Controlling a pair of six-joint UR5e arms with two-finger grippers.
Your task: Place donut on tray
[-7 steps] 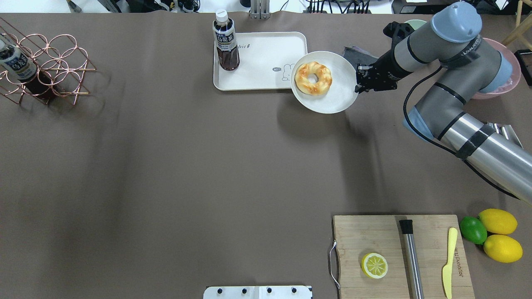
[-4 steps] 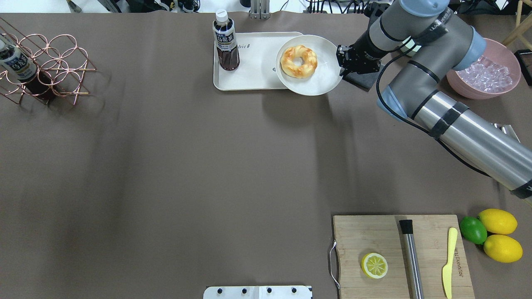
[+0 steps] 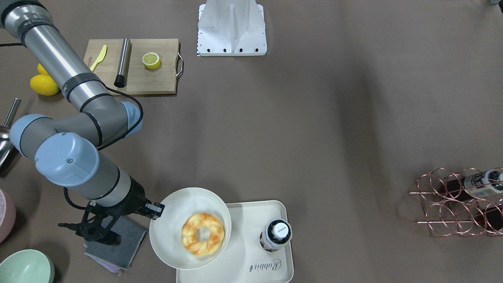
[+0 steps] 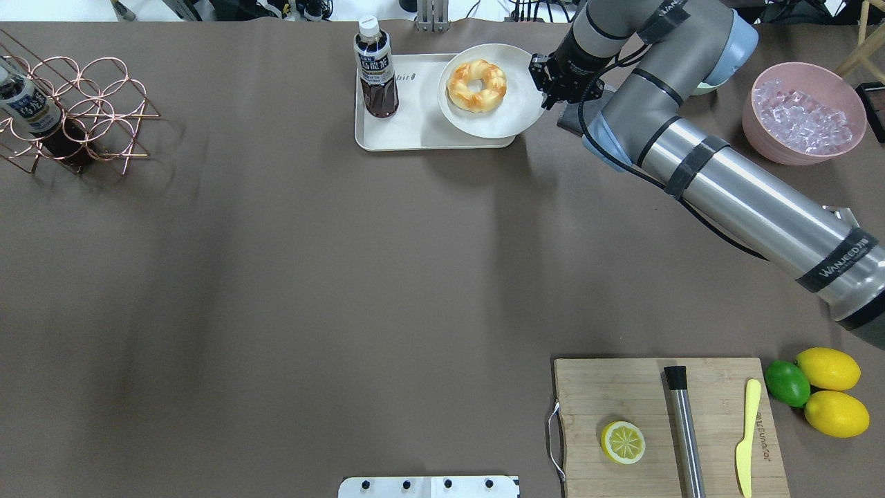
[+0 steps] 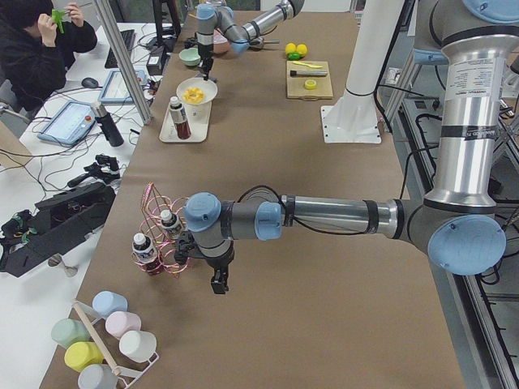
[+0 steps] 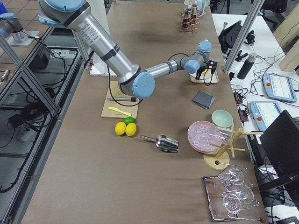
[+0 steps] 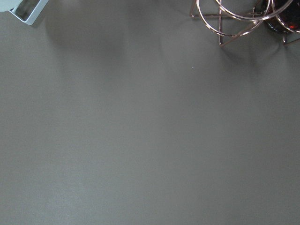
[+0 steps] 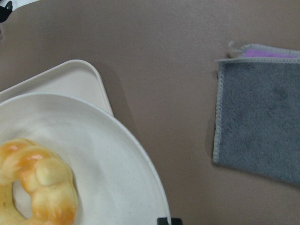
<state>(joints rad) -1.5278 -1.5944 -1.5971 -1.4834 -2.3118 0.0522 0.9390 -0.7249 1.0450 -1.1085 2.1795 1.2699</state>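
Note:
The donut (image 4: 477,85), a golden twisted ring, lies on a round off-white plate (image 4: 498,119). My right gripper (image 4: 543,83) is shut on the plate's right rim and holds it over the right half of the cream tray (image 4: 401,128). In the front-facing view the donut (image 3: 202,234) and plate (image 3: 169,224) overlap the tray (image 3: 251,251) beside the gripper (image 3: 157,210). The right wrist view shows the donut (image 8: 40,187), plate (image 8: 108,154) and tray corner (image 8: 70,79). My left gripper (image 5: 219,284) shows only in the exterior left view, near the wire rack; I cannot tell its state.
A dark tea bottle (image 4: 375,69) stands on the tray's left end. A grey cloth (image 3: 118,239) lies under my right wrist. A pink bowl of ice (image 4: 802,114) is at the right, a copper wire rack (image 4: 76,111) far left, a wooden cutting board (image 4: 622,394) near right.
My right gripper has carried the plate with the donut leftward and farther back, from beside the tray to over its right half.

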